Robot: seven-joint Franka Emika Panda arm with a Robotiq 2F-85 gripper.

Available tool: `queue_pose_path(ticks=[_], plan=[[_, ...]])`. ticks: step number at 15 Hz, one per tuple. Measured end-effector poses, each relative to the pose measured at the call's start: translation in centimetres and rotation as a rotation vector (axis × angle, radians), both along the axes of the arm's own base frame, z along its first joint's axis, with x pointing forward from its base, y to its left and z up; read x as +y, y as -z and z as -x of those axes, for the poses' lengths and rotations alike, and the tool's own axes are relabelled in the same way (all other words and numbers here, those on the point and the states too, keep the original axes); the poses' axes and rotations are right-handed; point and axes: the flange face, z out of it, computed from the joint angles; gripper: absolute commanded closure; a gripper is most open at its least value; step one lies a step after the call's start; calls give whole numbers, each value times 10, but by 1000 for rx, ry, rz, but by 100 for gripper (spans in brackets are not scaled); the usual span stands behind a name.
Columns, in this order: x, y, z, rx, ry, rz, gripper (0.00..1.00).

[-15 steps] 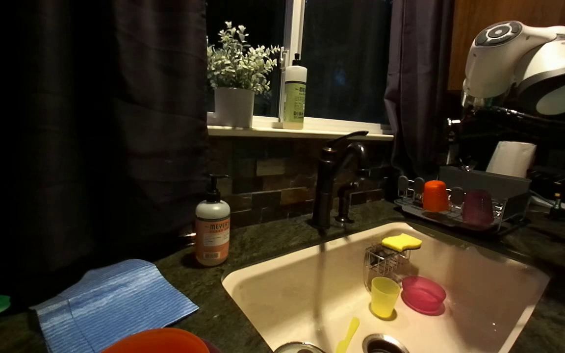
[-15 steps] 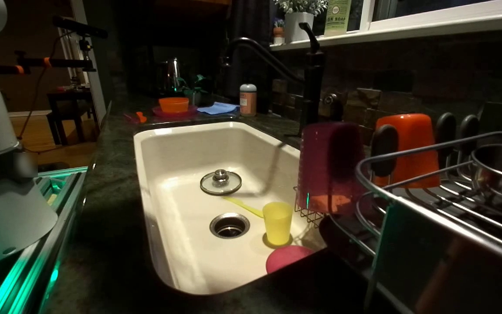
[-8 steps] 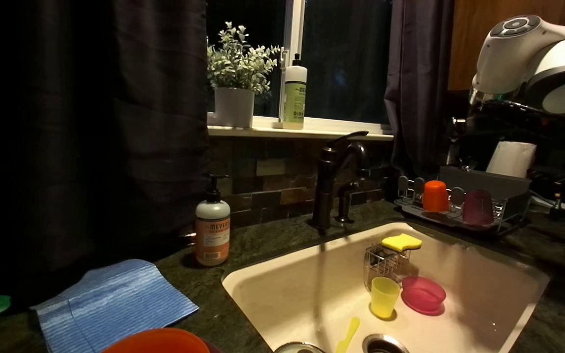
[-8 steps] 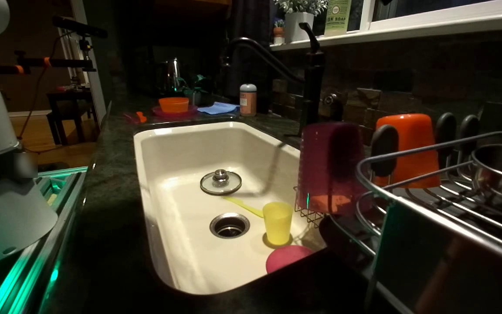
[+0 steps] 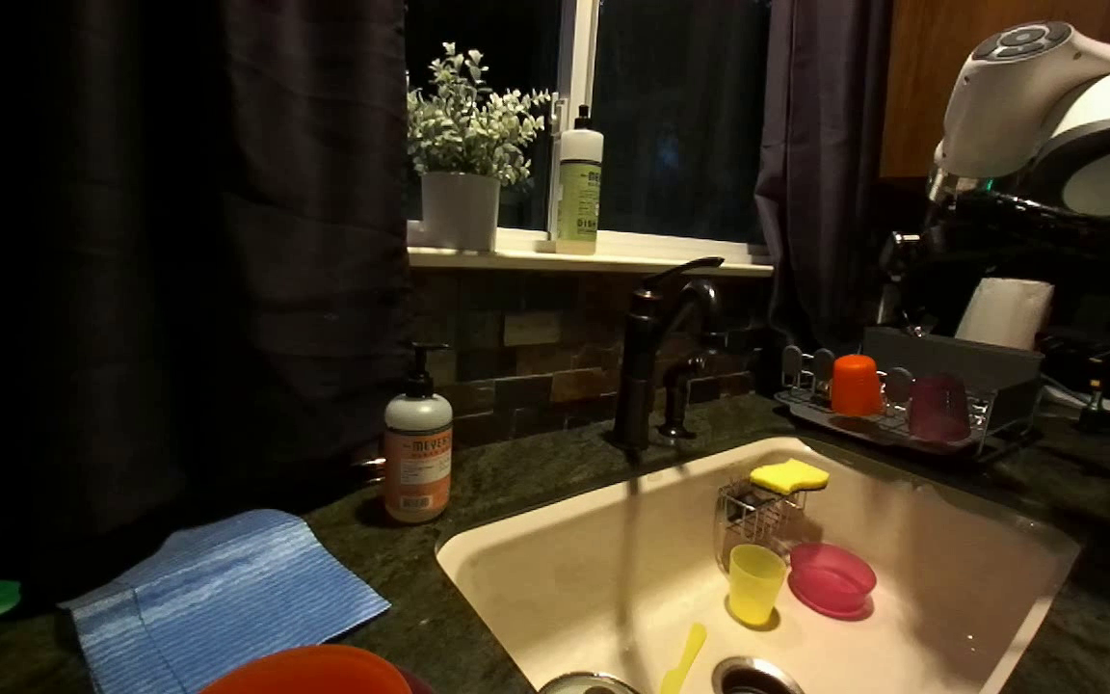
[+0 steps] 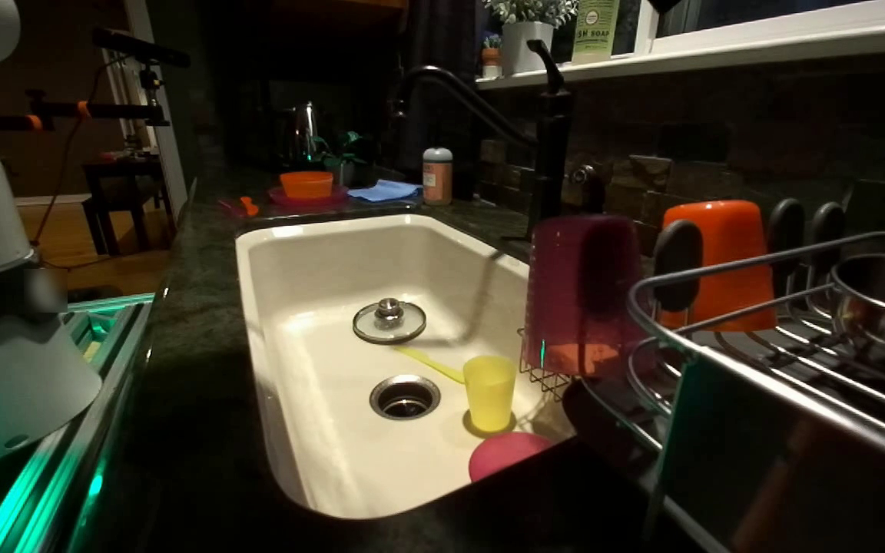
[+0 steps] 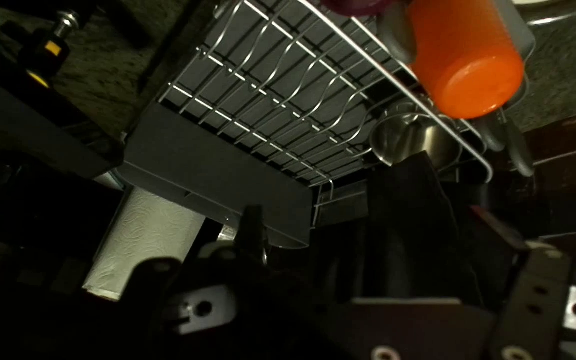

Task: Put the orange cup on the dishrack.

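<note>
The orange cup (image 7: 468, 75) stands upside down on the dishrack (image 7: 218, 165), its closed base toward the wrist camera. Both exterior views show the orange cup (image 5: 856, 386) (image 6: 730, 269) there, beside a dark pink cup (image 5: 938, 410). My gripper (image 7: 365, 215) comes in from the bottom of the wrist view, above the rack's grey end. Its fingers are spread wide, with nothing held between them, and it is well apart from the cup. In an exterior view the white arm (image 5: 1008, 96) is raised above the rack; the gripper below it is mostly lost in darkness.
A steel pot (image 7: 415, 135) sits in the rack near the cup. Behind the rack is a paper towel roll (image 7: 143, 240). The sink (image 6: 319, 284) holds a yellow cup (image 6: 488, 392), a pink bowl (image 5: 832, 578) and a glass lid (image 6: 389, 321). A dark faucet (image 5: 640, 366) rises behind it.
The arm has moved up and to the right in an exterior view, slowing in the last half second. Cups, rack and sink items have stayed where they were.
</note>
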Motion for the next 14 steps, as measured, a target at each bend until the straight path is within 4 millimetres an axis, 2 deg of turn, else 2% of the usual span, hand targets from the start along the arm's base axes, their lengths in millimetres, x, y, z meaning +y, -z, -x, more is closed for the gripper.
queue_pose_path(ticks=[6,14], plan=[[6,6,1,75,-102,-84,0],[14,2,2,107,-138,-32,0]])
